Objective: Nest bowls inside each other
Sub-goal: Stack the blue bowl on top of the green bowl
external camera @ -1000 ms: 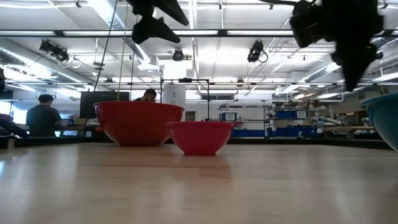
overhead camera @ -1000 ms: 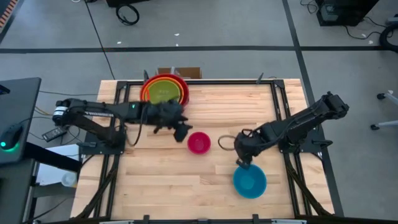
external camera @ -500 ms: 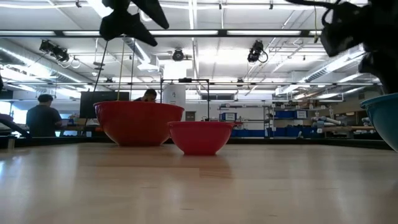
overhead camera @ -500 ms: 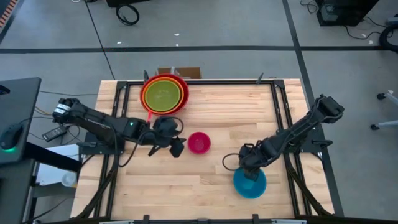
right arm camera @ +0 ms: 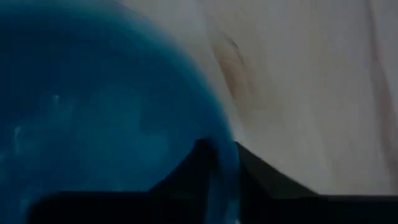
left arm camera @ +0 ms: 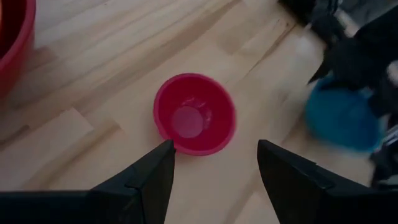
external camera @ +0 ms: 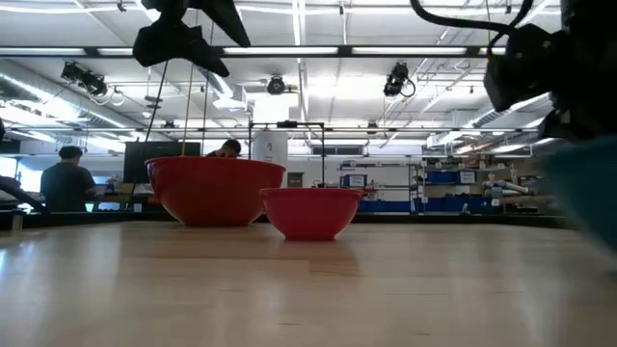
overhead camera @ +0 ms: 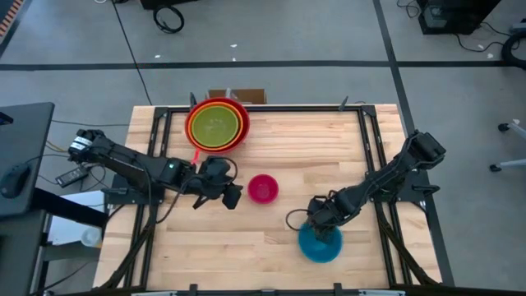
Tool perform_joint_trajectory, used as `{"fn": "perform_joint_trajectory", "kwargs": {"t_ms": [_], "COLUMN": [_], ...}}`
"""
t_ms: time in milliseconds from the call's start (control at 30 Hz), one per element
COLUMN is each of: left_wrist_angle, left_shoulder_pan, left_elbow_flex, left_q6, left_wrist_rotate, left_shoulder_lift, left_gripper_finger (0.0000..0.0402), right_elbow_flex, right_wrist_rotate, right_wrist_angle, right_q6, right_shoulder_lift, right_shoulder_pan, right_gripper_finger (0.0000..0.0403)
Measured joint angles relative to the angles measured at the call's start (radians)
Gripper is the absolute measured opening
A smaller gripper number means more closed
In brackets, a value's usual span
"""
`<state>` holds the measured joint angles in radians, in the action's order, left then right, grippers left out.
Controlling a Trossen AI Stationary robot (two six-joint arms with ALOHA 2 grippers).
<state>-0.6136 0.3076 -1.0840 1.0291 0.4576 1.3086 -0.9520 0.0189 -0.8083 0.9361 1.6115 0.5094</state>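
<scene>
Green, orange and red bowls sit nested in a stack (overhead camera: 216, 125) at the table's far side, the red one (external camera: 214, 188) outermost. A small pink bowl (overhead camera: 263, 188) stands upright mid-table on its base. My left gripper (overhead camera: 233, 196) hovers open just left of the pink bowl (left arm camera: 194, 114), above the table. The blue bowl (overhead camera: 320, 243) is near the front right, with my right gripper (overhead camera: 322, 225) shut on its rim. In the low view the blue bowl (external camera: 588, 183) is a blur at the right edge. My right gripper holds the blue bowl's rim (right arm camera: 221, 134) on the bowl's far side, one finger (right arm camera: 202, 160) inside the bowl and the other (right arm camera: 261, 173) outside. The fingers come from above, pointing down. I cannot tell whether the bowl's base rests on the table.
A black metal frame (overhead camera: 374, 136) runs along the table's sides and far edge. Bare wood lies between the pink bowl and the stack. People sit at desks in the room behind (external camera: 67, 178).
My right gripper has come down onto the blue bowl's far rim and shut on it; the bowl has shifted a little toward the table's left. My left gripper has moved from beside the stack toward the near edge, stopping left of the pink bowl, staying open.
</scene>
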Motion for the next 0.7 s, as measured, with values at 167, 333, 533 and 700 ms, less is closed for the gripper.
{"fn": "perform_joint_trajectory", "kwargs": {"t_ms": [167, 333, 533, 700], "left_wrist_angle": [-0.002, -0.016, 0.042, 0.246], "left_shoulder_pan": [-0.06, -0.213, -0.434, -0.614], "left_elbow_flex": [-0.011, -0.011, -0.011, -0.011], "left_q6": [-0.085, -0.231, -0.418, -0.709], "left_wrist_rotate": [-0.005, -0.005, -0.054, -0.28], "left_shoulder_lift": [-0.078, -0.176, -0.208, -0.134], "left_gripper_finger": [0.0231, 0.0231, 0.0231, 0.0231], "right_elbow_flex": [-0.039, -0.109, -0.233, -0.305], "right_wrist_rotate": [0.058, 0.18, 0.351, 0.555], "right_wrist_angle": [0.007, -0.102, -0.156, -0.03], "right_q6": [-0.047, -0.092, -0.267, -0.448], "right_shoulder_lift": [-0.019, -0.079, -0.129, -0.132], "right_shoulder_pan": [-0.071, -0.208, -0.411, -0.61], "right_gripper_finger": [0.0026, 0.0019, 0.0019, 0.002]}}
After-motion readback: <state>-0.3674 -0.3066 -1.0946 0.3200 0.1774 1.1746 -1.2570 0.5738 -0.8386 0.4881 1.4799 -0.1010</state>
